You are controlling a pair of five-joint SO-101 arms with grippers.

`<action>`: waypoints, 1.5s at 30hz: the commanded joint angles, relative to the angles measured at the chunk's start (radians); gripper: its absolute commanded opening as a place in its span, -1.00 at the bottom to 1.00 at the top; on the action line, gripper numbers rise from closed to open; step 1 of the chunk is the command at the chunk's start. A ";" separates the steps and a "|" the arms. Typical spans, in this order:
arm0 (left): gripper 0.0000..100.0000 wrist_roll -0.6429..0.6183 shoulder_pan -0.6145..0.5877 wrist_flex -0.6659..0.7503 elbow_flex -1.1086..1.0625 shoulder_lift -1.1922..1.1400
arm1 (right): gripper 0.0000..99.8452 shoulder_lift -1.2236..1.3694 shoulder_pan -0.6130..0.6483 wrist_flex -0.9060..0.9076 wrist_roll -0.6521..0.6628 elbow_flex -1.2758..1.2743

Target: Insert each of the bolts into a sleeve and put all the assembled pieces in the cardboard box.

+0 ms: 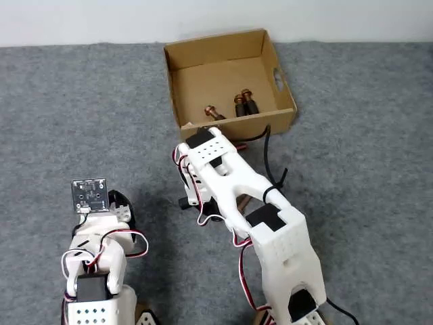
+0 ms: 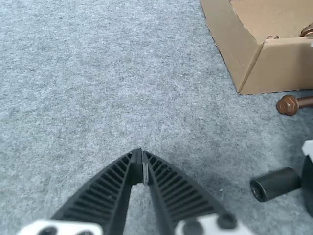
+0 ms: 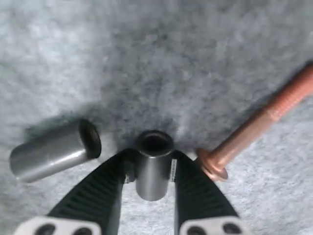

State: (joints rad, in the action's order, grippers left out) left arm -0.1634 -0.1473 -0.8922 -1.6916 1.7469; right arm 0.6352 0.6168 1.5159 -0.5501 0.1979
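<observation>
Gripping anything, was the right end effector point(image 3: 154, 159)? (reviewer)

Yes. It was closed on a sleeve point(image 3: 154, 171), dark metal, pinched between both fingers point(image 3: 105, 191). Open end faced toward the wrist camera, low over the grey table point(image 3: 195, 58). (annotator)

Loose parts near it? (reviewer)

A second sleeve point(image 3: 54, 152) lay on its side on the table just beside the held one, not touching it. A copper bolt point(image 3: 259, 122) lay on the other side, flanged head just beside one finger, shank angled away. Whether head and finger touched, could not tell. (annotator)

And the left end effector point(image 2: 142, 164)? (reviewer)

Closed, tips together, nothing between them, over bare table. In the high view the left arm point(image 1: 95, 264) stood well apart from the box. (annotator)

Where was the cardboard box point(image 1: 274, 120)? (reviewer)

At the far side of the table, top open. Three copper-headed pieces lay inside near the front wall. A pair point(image 1: 244, 103) lay side by side with dark sleeves on. A single piece point(image 1: 212, 110) was partly hidden by the wall, so sleeve or not, could not tell. The right arm point(image 1: 230, 176) reached to just in front of that wall. The left wrist view caught the bolt's head outside the box, near the wall. (annotator)
</observation>
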 commanded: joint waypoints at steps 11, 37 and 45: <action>-0.99 0.003 0.017 0.018 0.004 0.000 | -0.98 -0.435 0.004 0.171 -0.025 0.000; -0.99 0.008 0.046 0.003 0.004 -0.002 | -0.98 -1.517 -0.430 -0.067 -0.032 -0.865; -0.99 0.009 0.081 0.104 0.002 -0.127 | -0.98 -1.865 -0.616 -0.105 0.118 -1.057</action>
State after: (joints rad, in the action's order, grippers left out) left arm -0.1634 -0.0905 -0.8477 -1.6916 1.6640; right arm -1.1155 0.0522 1.4285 -0.4733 -0.8286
